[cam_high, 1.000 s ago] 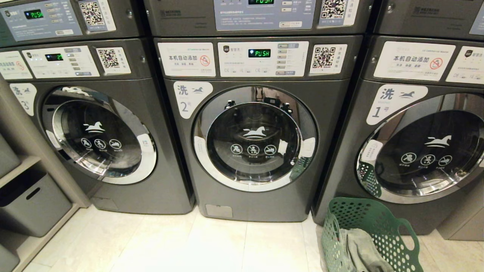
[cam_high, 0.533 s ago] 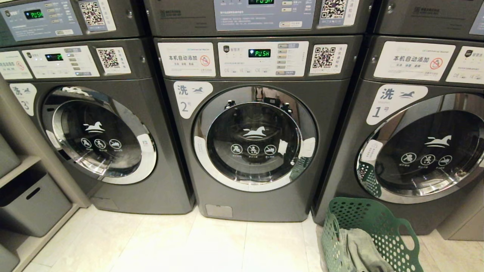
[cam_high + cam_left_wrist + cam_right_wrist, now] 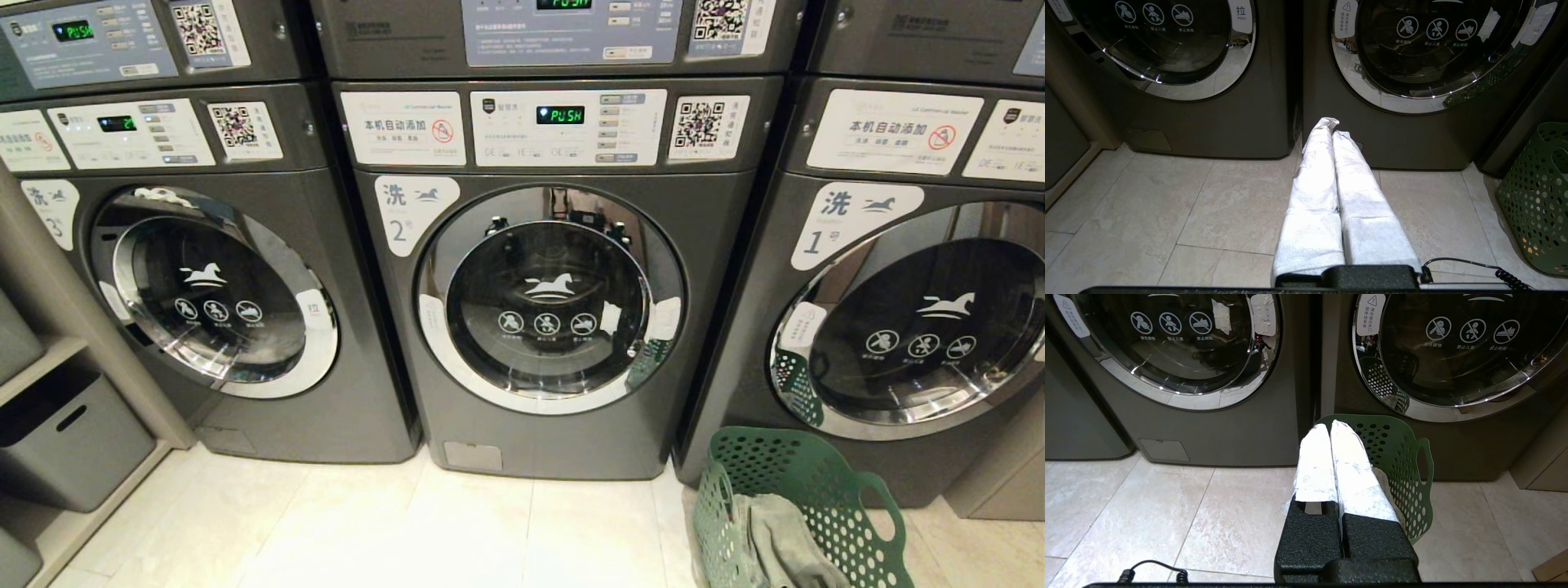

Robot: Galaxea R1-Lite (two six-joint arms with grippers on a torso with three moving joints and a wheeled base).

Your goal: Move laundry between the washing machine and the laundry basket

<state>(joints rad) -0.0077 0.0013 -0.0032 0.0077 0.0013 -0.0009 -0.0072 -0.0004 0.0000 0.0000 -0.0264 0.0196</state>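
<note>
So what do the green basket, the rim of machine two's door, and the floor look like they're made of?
Laundry basket: looks like moulded plastic, matt green, with round holes all over and loop handles. Door rim of the washing machine: probably chromed metal or plated plastic, since it mirrors the room. Floor: pale glazed tiles, marbled, with visible joints.

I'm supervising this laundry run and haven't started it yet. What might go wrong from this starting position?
Washing machine 2 has its door shut, and identical machines 3 and 1 flank it, so the wrong door might get pulled. The green laundry basket sits low by machine 1, partly cut off in the head view, so a reach into it for the grey-green garment may be poorly seen. Left gripper and right gripper are both shut and must open first.
</note>
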